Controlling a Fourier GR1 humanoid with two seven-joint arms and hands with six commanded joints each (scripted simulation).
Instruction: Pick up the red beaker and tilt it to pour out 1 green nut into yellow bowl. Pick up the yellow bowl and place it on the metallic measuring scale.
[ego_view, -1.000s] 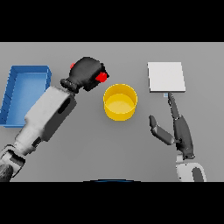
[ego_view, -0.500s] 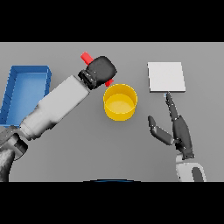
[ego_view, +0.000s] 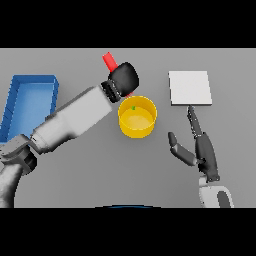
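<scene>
Left hand (ego_view: 123, 80) at 11 o'clock of yellow bowl (ego_view: 137, 117), fingers curled round red beaker (ego_view: 109, 61). Beaker mostly hidden inside the fist: one red end protruding at 11 o'clock of the hand, a sliver of red showing at the hand's 5 o'clock edge just over the bowl's rim. Beaker steeply tilted, lower end toward the bowl. Whether beaker touched the rim: could not tell.

Green nut (ego_view: 133, 107) seen as a small green dot against the bowl's inner wall, near the 12 o'clock rim, just below the fist. Bowl round, bright yellow, upright on grey worktop (ego_view: 100, 170).

Metallic measuring scale (ego_view: 189, 88) a pale flat square at 2 o'clock of the bowl, apart from it. Right hand (ego_view: 201, 150) at 4 o'clock of the bowl, fingers straight and spread, holding nothing, one fingertip close to the scale's near edge.

Blue tray (ego_view: 31, 102) at 9 o'clock, well apart from the bowl.
</scene>
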